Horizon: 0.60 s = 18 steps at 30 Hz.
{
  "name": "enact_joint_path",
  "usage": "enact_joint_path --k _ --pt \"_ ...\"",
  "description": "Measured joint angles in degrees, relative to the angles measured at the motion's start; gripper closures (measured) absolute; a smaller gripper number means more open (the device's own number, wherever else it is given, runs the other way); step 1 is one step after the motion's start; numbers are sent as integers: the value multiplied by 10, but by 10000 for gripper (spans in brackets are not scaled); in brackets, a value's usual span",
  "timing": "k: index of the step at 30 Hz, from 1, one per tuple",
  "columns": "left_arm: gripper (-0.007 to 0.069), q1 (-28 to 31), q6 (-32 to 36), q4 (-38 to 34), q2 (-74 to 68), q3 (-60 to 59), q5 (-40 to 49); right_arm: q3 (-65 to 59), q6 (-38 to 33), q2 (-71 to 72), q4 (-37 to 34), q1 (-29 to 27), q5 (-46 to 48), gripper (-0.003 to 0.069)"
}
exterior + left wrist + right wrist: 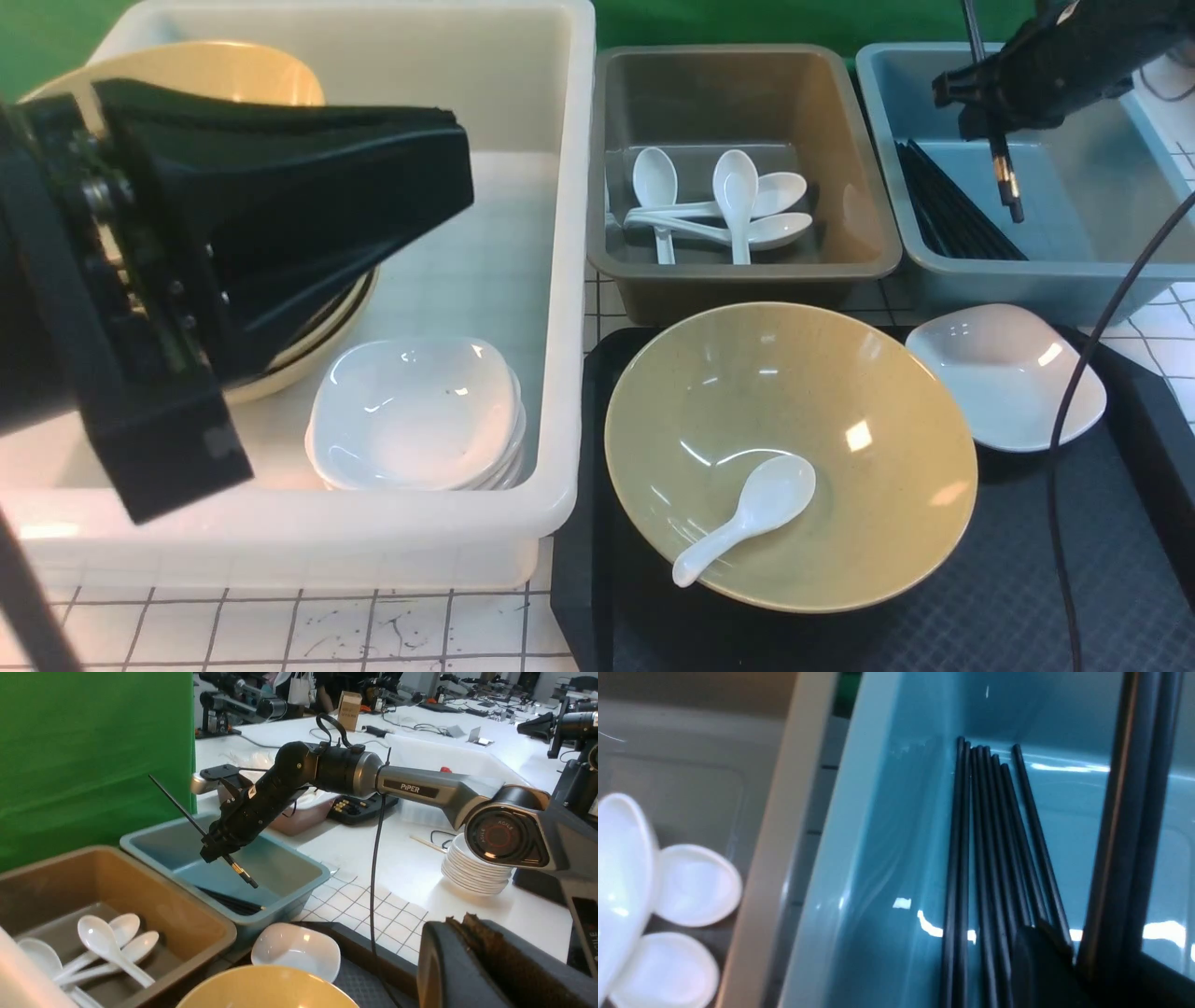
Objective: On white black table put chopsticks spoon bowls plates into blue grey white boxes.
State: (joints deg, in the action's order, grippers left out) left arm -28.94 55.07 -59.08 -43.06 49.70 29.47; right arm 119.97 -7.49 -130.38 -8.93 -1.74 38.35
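My right pincer (982,105) grips a black, gold-banded pair of chopsticks (1006,179), tilted steeply above the blue box (1027,280), where more sticks (952,219) lie flat. A white spoon (747,518) rests in the olive-yellow bowl (840,411); a white plate (1004,373) sits just beside it.

Light: bright, even, from overhead | Glare: white spots on yellow bowl (822,401), white plate (1006,376), blue box (896,858) floor; white box (280,551) front wall washed out | Shadows: soft, beneath bowl on black tray (1027,597) | Focus: left arm (261,215) looms blurred; right wrist view smeared, held chopsticks (1129,812) unsharp
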Motion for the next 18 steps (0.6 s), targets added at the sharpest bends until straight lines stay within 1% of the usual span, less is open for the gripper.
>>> enact_joint_path --k 2,4,5,6,7,9,11,14,15,16,17,18 --pt "625 0 -19 16 -1 0 4 0 0 -7 0 0 -4 452" --pt "625 0 -26 26 -2 0 6 0 0 -8 0 0 -2 391" --pt "625 0 -30 30 -2 0 6 0 0 -8 0 0 1 347" --pt "625 0 -36 32 -2 0 8 1 0 -7 0 0 8 294" --pt "625 0 -40 34 -2 0 10 4 -1 -5 0 0 20 256" --pt "625 0 -48 36 -2 0 16 14 -15 4 0 0 63 202" --pt "625 0 -49 39 -2 0 17 22 -22 15 0 0 91 194" --pt "625 0 -56 52 -2 0 20 30 -40 52 0 1 164 226" --pt "625 0 -66 58 -2 0 20 32 -56 72 1 2 198 268" --pt "625 0 -68 61 -2 0 20 32 -59 76 1 3 204 276" --pt "625 0 -81 72 -2 0 22 35 -79 106 3 7 250 350" --pt "625 0 -85 79 -2 0 23 35 -88 121 3 12 277 396"
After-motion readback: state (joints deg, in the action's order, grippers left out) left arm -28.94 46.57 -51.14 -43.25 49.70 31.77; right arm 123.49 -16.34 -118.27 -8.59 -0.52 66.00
